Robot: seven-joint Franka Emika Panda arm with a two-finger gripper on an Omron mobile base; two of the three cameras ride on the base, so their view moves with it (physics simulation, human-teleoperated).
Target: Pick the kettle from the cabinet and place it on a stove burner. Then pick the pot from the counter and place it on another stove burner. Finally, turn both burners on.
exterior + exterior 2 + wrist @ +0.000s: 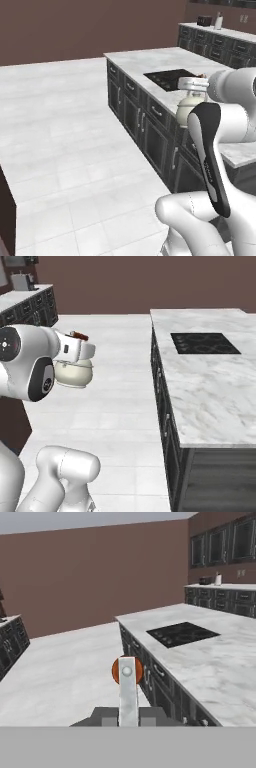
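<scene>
cream kettle (74, 372) hangs from clamped claw (80, 343), off counter (210, 386).

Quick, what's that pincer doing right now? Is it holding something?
Pincer: closed on the handle of the kettle, which hangs under it above the floor, not yet at the cooktop.
</scene>
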